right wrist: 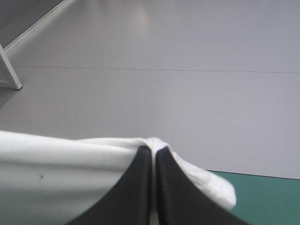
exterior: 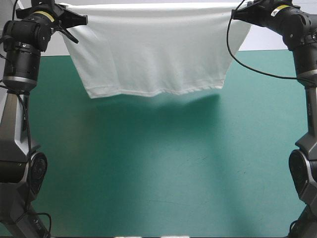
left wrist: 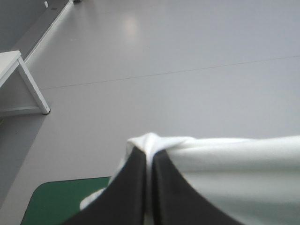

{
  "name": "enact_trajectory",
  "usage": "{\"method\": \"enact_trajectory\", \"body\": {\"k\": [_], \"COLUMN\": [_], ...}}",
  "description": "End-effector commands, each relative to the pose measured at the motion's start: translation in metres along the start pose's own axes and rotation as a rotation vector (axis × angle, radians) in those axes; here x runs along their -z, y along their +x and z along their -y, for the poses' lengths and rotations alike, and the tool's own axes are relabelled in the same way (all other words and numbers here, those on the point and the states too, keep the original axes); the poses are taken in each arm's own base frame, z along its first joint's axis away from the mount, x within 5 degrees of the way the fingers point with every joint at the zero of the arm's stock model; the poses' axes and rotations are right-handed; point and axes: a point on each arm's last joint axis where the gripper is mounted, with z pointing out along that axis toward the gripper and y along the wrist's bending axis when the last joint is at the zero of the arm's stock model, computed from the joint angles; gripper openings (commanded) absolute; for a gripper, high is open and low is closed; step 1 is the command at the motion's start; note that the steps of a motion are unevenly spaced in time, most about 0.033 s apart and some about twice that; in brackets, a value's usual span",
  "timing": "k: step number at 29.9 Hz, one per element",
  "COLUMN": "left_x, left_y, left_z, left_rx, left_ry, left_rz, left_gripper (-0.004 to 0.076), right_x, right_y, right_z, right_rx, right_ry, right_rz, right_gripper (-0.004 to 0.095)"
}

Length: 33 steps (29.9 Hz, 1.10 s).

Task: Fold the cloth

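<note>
- two grippers are holding the t-shirt up in the air for you, one at each upper corner, over the far half of the table.
- your left gripper is pinching the corner toward the table's left edge; in the left wrist view its black fingers are standing all but closed in one pointed arch, with a thin fold of white cloth running up between them and bunching over the tips.
- your right gripper is gripping the corner toward the table's right edge in the same way; in the right wrist view its black fingers are pressing together on a strip of cloth, and a small lump of fabric is spilling out beside the tips.
- the t-shirt is hanging as one broad white sheet, stretching fairly taut along its top edge between the two grippers and narrowing a little toward the hem.
- the hem is hanging wavy and loose, and it is appearing to float clear of the teal-green cover; a soft shadow is lying on the cover just beneath it.
- both arms are standing raised at the table's left and right edges, so each wrist view is looking level out over the cloth's top edge.
- a small patch of the teal-green cover is showing beside the cloth in each wrist view.
</note>
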Motion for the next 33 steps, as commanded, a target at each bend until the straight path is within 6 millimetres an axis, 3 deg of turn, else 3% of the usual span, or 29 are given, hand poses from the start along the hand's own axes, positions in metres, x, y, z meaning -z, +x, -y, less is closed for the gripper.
{"method": "enact_trajectory", "body": {"k": [1,4,6,12,16,21,27,33], "left_x": [0.035,0.022,0.006,-0.055,-0.074,-0.054,0.012,0.074], "left_y": [-0.032,-0.021,-0.006,0.07,0.123,0.156,0.191,0.229], "left_z": [-0.015,-0.009,-0.003,0.017,0.025,0.028,0.036,0.041], "left_rx": [-0.021,-0.045,-0.045,-0.039,-0.048,-0.046,-0.025,-0.02], "left_ry": [-0.03,0.003,0.046,0.131,0.16,0.173,0.187,0.205], "left_rz": [0.17,0.103,0.016,-0.368,-0.576,-0.689,-0.815,-0.94], "left_gripper": [-0.001,-0.001,-0.001,-0.001,-0.001,-0.001,-0.001,-0.001], "right_x": [0.033,0.025,0.009,-0.048,-0.064,-0.047,0.009,0.058], "right_y": [-0.031,-0.02,-0.003,0.076,0.126,0.168,0.197,0.241], "right_z": [0.006,0.007,0.009,0.011,0.013,0.01,0.004,-0.003], "right_rx": [0.06,0.052,0.032,-0.032,-0.048,-0.021,-0.007,-0.033], "right_ry": [0.063,0.064,0.059,0.005,-0.005,-0.033,-0.051,-0.09], "right_rz": [0.17,0.087,-0.006,-0.422,-0.634,-0.765,-0.884,-1.14], "right_gripper": [-0.0016,-0.0016,-0.0017,-0.0018,-0.0018,-0.0018,-0.0018,-0.0018]}}
